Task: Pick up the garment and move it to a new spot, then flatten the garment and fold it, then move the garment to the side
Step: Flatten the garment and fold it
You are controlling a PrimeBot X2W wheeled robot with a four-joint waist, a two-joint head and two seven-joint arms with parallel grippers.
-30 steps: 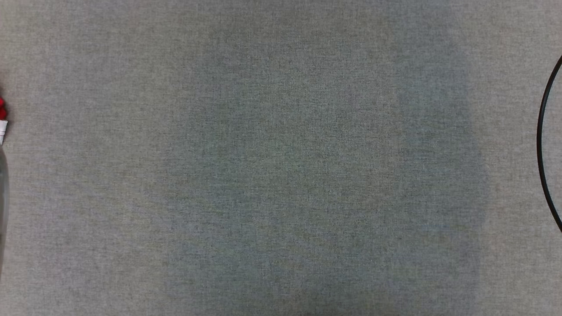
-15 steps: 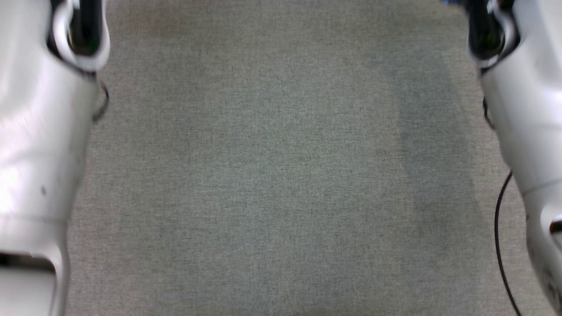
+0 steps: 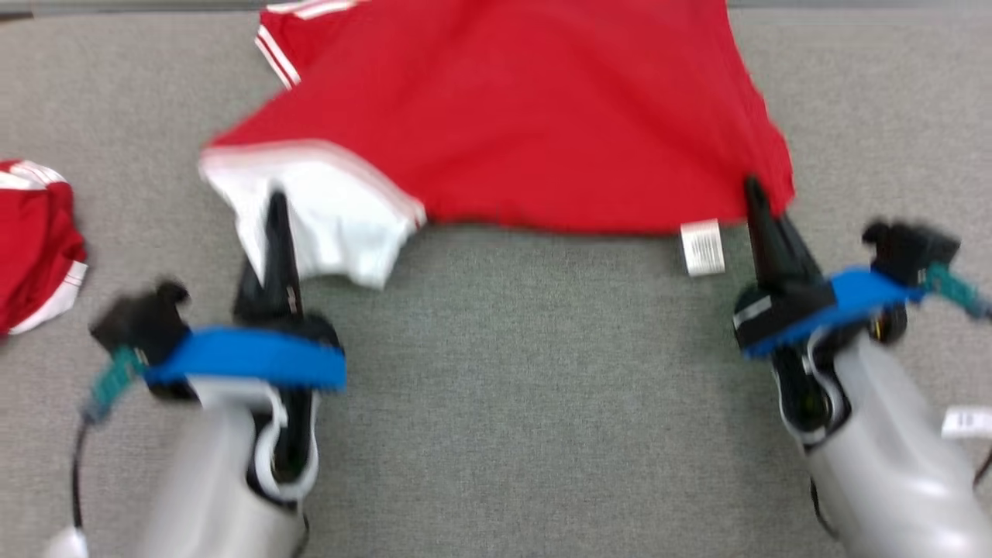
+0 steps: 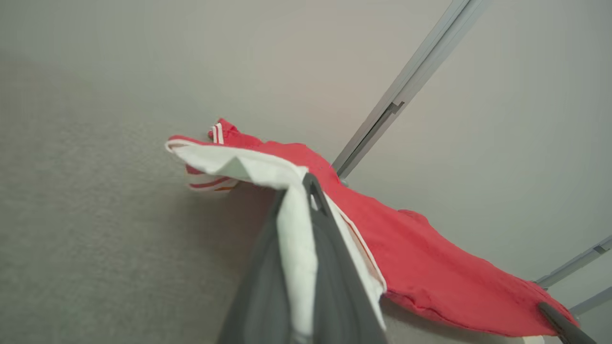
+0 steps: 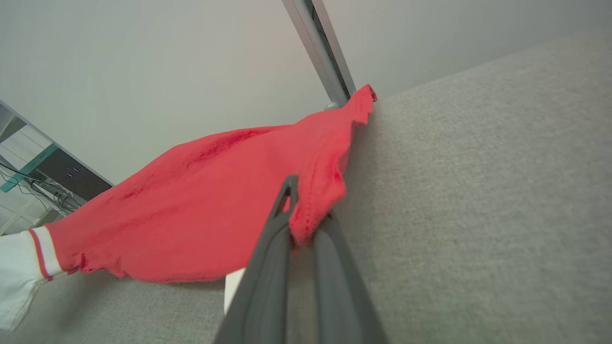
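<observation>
The red garment (image 3: 527, 108) is stretched over the far part of the grey bench (image 3: 527, 403), its near edge held up. The left gripper (image 3: 275, 209) is clenched on its white part (blurred in the head view), and the right gripper (image 3: 756, 198) on the red hem corner.

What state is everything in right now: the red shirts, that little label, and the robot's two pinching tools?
Red garment: spread wide, stretched by its two near corners, near edge lifted off the table.
Left tool: shut on the garment's white corner.
Right tool: shut on the garment's red corner.
White label: hanging from the hem.
Second red garment: crumpled, lying on the table, untouched.
</observation>
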